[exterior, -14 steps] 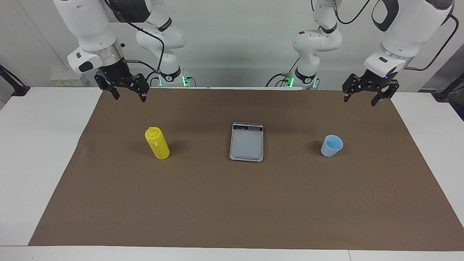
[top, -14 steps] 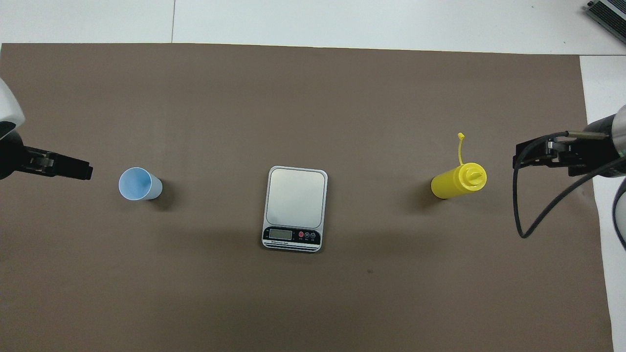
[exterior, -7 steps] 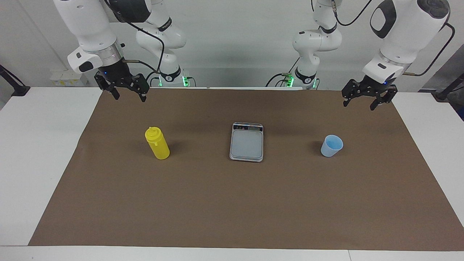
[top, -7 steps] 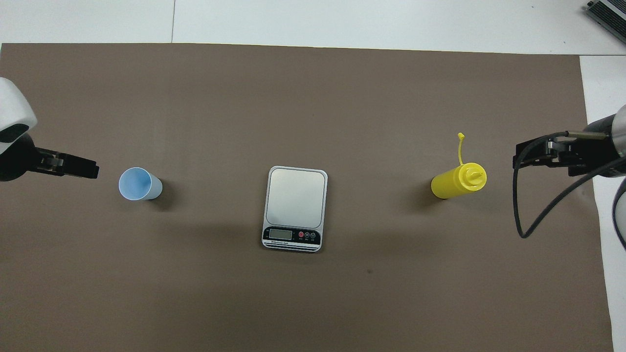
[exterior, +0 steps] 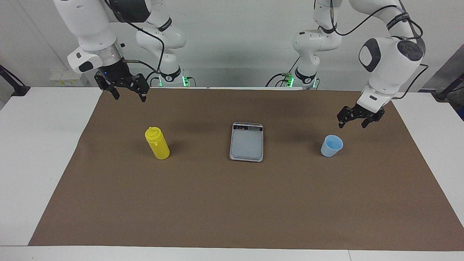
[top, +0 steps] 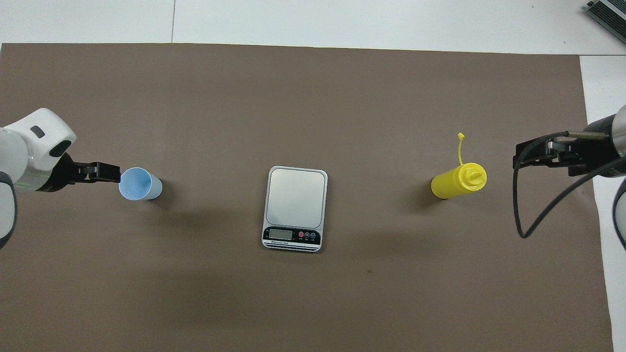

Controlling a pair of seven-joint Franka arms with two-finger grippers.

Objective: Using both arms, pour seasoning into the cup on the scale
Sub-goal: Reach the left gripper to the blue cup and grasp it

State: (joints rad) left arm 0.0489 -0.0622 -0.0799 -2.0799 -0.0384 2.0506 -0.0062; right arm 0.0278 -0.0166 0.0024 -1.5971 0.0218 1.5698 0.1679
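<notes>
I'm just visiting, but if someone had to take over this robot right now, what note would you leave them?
Left gripper: open, empty, in the air beside the cup, not touching it.
Right gripper: open, empty, waiting above the mat's edge near the yellow bottle.
Scale: mid-table, nothing on it. Cup stands at the left arm's end, bottle at the right arm's end, both upright.
Done: nothing yet.
Left: cup onto scale, pick up bottle, pour.

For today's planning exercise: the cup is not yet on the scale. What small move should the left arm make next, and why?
Probably lower the open left gripper around the cup. It hangs just above the cup, toward the left arm's end of the table, not touching it. The cup stands upright on the mat, apart from the scale; the right gripper waits.
</notes>
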